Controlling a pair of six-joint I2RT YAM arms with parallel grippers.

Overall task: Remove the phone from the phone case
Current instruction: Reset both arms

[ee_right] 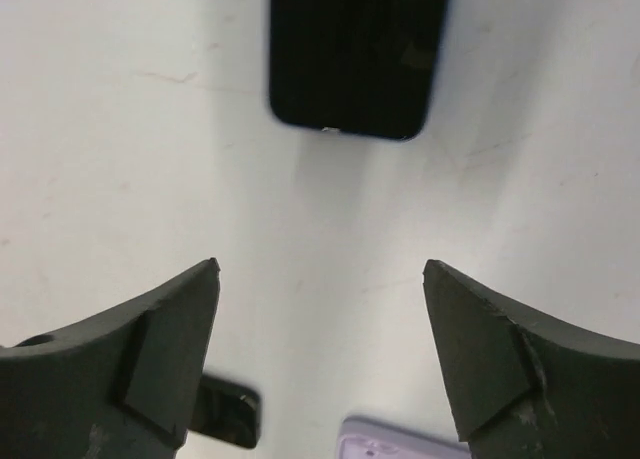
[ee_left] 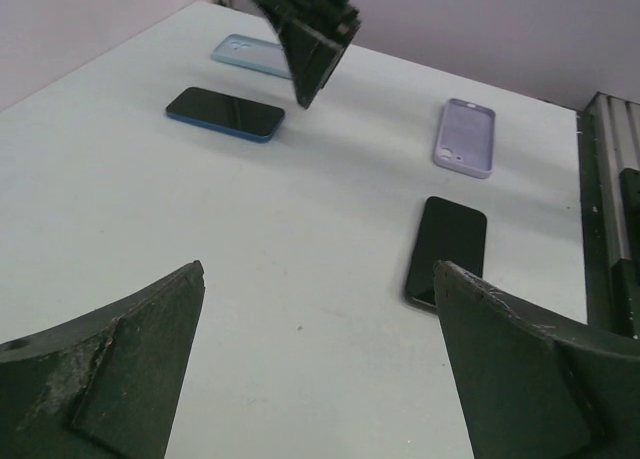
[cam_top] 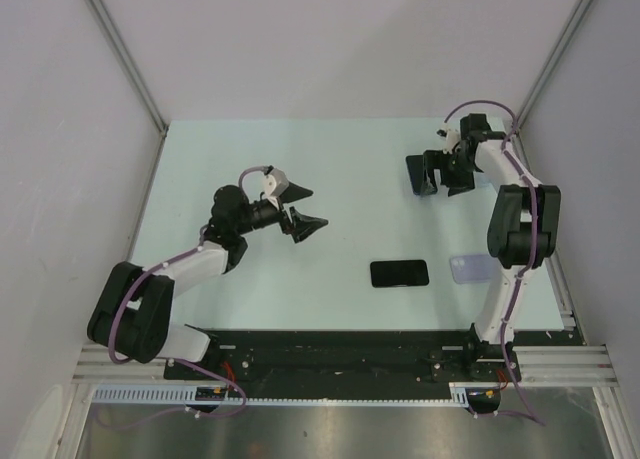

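A bare dark-screened phone with a blue edge lies flat on the table, and a pale blue case lies empty just beyond it. My right gripper hangs open over the table with nothing between its fingers. A dark phone lies on the table ahead of its fingertips. From the left wrist, the right gripper's fingers show beside the blue-edged phone, apart from it. My left gripper is wide open and empty above bare table, left of centre. The right gripper is at the far right.
A black phone lies flat near the front edge, with a lilac case to its right; both also show from the left wrist, phone and case. Walls close in the table on three sides.
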